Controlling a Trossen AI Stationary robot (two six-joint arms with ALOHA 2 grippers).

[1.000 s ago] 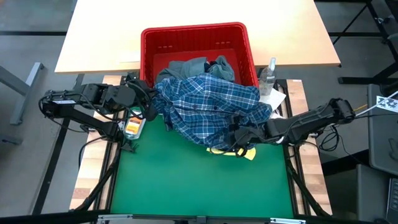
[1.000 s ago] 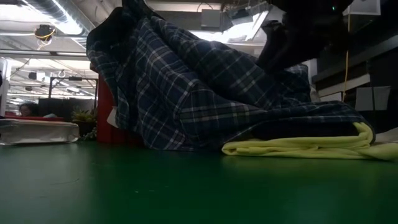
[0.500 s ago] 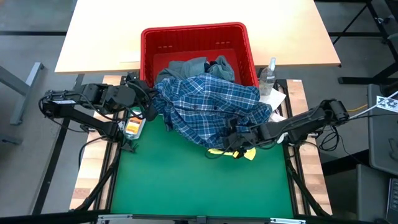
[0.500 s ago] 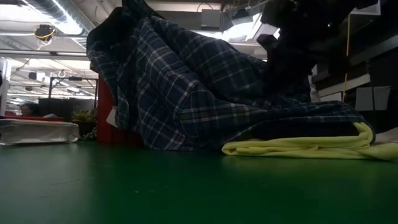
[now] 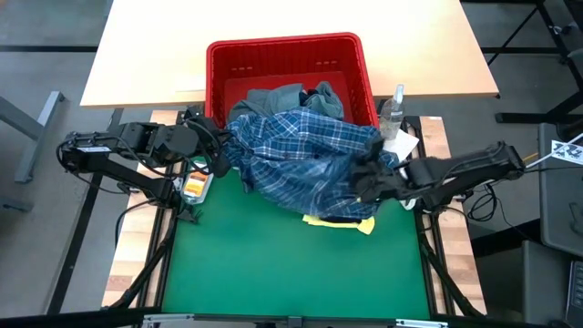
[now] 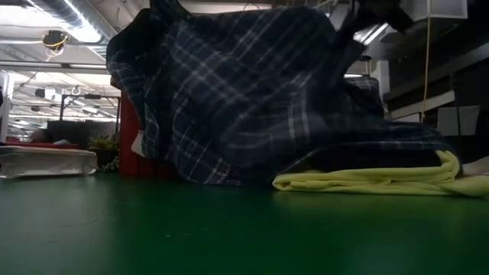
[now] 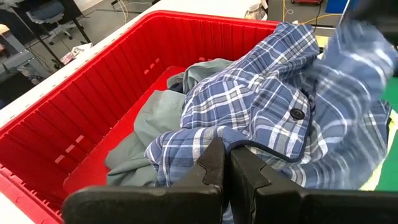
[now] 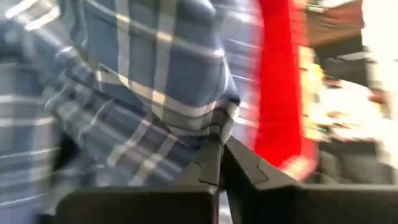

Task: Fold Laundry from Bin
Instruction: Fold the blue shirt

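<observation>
From the high view I see no writing I can read anywhere. My left fingers [image 5: 221, 146] are pinched on one edge of the blue-and-white plaid cotton shirt [image 5: 301, 155], right at the near corner of the rectangular red plastic slotted bin [image 5: 284, 47]. My right fingers [image 5: 360, 182] are clamped on the shirt's opposite edge, across the garment from the left ones. The shirt hangs over the bin's near rim and spills onto the green mat of the bench [image 5: 273, 273]. A small yellow soft garment [image 5: 342, 222] lies on the mat just beside the right fingers, partly under the shirt. Inside the bin, beyond both sets of fingers, sit a grey-blue garment [image 5: 278, 96] and a dark navy garment [image 5: 326, 95]. A clear bottle [image 5: 393, 109] stands near the right arm, with a white paper towel [image 5: 401, 144] beside it.

In the low view the plaid shirt [image 6: 252, 99] is bunched up high, its hem resting on the yellow garment [image 6: 374, 180].

The left wrist view shows my fingers [image 7: 225, 163] closed on a dark-piped shirt edge [image 7: 273, 112], the grey-blue garment [image 7: 155, 118] beyond them in the bin [image 7: 68, 118].

The right wrist view shows those fingers [image 8: 217, 163] shut on plaid cloth [image 8: 137, 81], the red wall [image 8: 280, 81] beyond.
</observation>
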